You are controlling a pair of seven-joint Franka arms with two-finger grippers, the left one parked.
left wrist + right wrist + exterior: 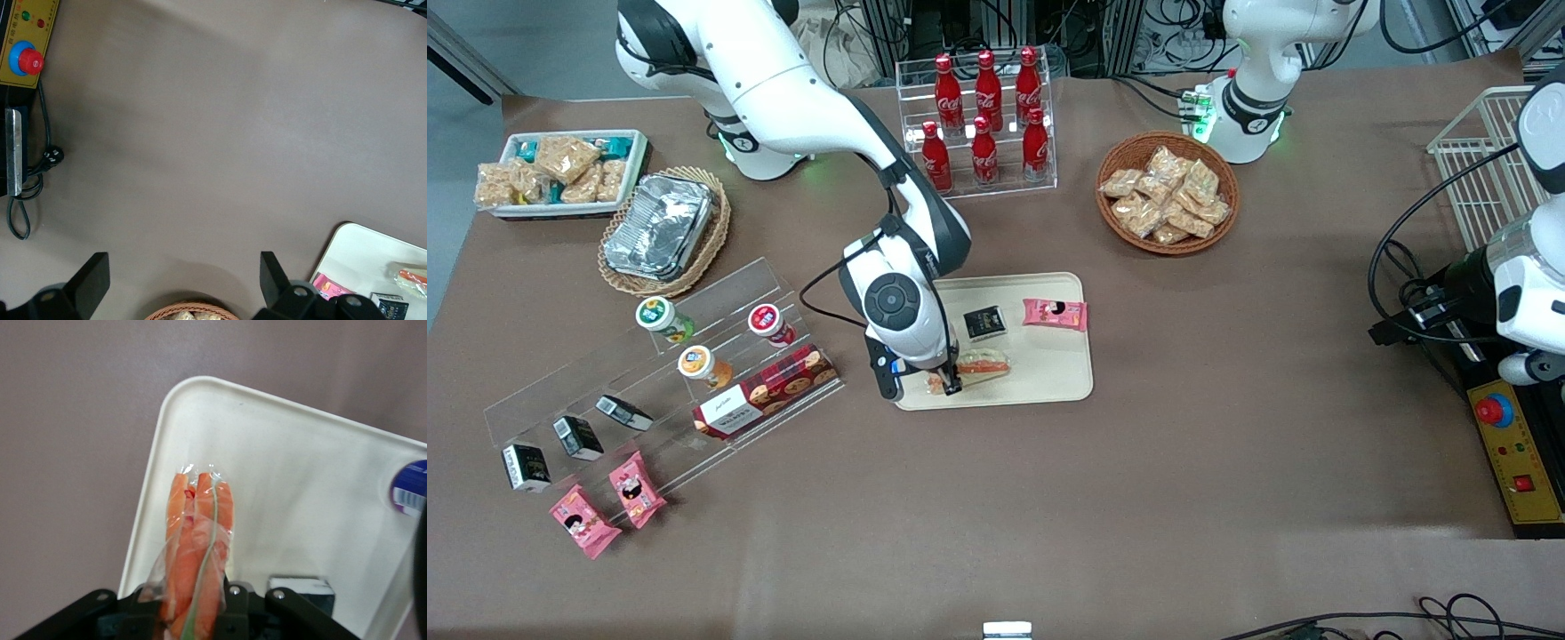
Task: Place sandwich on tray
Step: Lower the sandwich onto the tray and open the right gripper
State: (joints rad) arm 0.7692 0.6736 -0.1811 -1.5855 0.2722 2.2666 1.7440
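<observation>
- Sandwich (198,540) shows in the lower middle of the right wrist view edge-on: orange layers with a thin green line under clear wrap, held upright between the two fingers of the gripper (193,613), which are closed on its lower end.
- The front view shows what that one can't: the gripper (943,384) is low over the tray (1049,373), at the tray corner nearest the camera on the working arm's side, with the sandwich (983,363) on or just over the tray's surface beside it.
- From the front, the arm's wrist covers part of the tray and the spot where fingers meet wrap.
- On the tray, seen from the front: a black packet (985,324) at about 12 o'clock from the sandwich, and a pink packet (1055,313) at about 2 o'clock.
- The left wrist view catches only one tray corner (353,253), with the sandwich (412,277) cut off at the frame edge.
- Whether the sandwich rests on the tray or hangs just above it, I can't tell.
</observation>
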